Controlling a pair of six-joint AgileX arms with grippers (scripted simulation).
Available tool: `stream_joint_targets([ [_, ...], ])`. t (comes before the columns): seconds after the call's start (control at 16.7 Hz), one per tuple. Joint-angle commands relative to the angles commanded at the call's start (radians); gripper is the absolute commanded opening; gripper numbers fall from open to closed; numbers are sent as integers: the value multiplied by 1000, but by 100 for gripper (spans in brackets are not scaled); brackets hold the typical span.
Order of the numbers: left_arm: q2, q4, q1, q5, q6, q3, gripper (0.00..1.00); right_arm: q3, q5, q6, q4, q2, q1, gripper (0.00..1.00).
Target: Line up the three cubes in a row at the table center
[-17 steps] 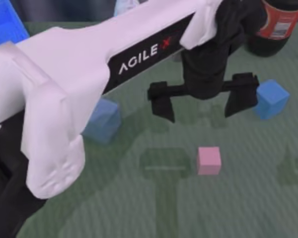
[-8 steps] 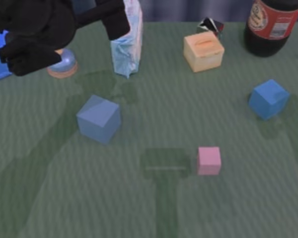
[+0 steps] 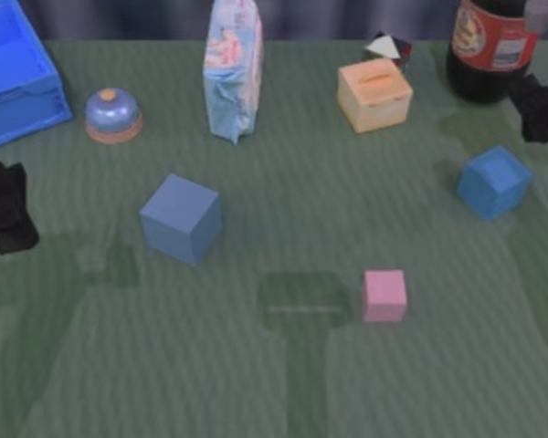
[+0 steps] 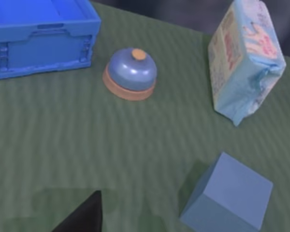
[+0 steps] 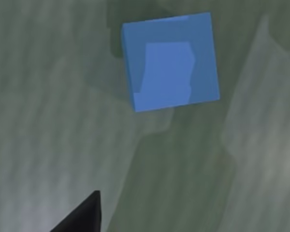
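From the top view you see the pale greyish-blue cube (image 3: 181,218) left of the table (image 3: 274,383) center, the pink cube (image 3: 384,295) right of center, and the bright blue cube (image 3: 493,182) near the right edge. The left gripper (image 3: 5,208) is at the left edge and the right gripper (image 3: 541,108) at the right edge, beside a bottle (image 3: 490,46).

The left wrist view shows you the pale greyish-blue cube (image 4: 227,195), a bell (image 4: 131,73) and a blue crate (image 4: 41,36).

In the right wrist view the bright blue cube (image 5: 170,61) lies below the camera. You cannot tell for either gripper whether it is open or closed.

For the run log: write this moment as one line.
pink cube: centre, free | bright blue cube: right, free | pale greyish-blue cube: left, free | left gripper: left edge | right gripper: right edge | row: unformed
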Motion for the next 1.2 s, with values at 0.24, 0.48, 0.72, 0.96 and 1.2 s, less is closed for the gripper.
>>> stream_joint_targets([
  [0.24, -327, 215, 107, 9, 176, -326, 100, 291, 0, -52, -170, 305, 20, 100],
  [0.48, -545, 365, 172, 18, 303, -526, 100, 489, -1, -85, -272, 498, 33, 100],
  [0.72, -606, 410, 189, 22, 342, -581, 100, 541, -1, -94, -299, 547, 36, 100],
  [0.96, -606, 410, 189, 22, 342, -581, 100, 541, -1, -94, -298, 548, 31, 100],
  [1.2, -606, 410, 189, 22, 342, -581, 100, 475, -1, -96, -224, 559, 35, 100],
])
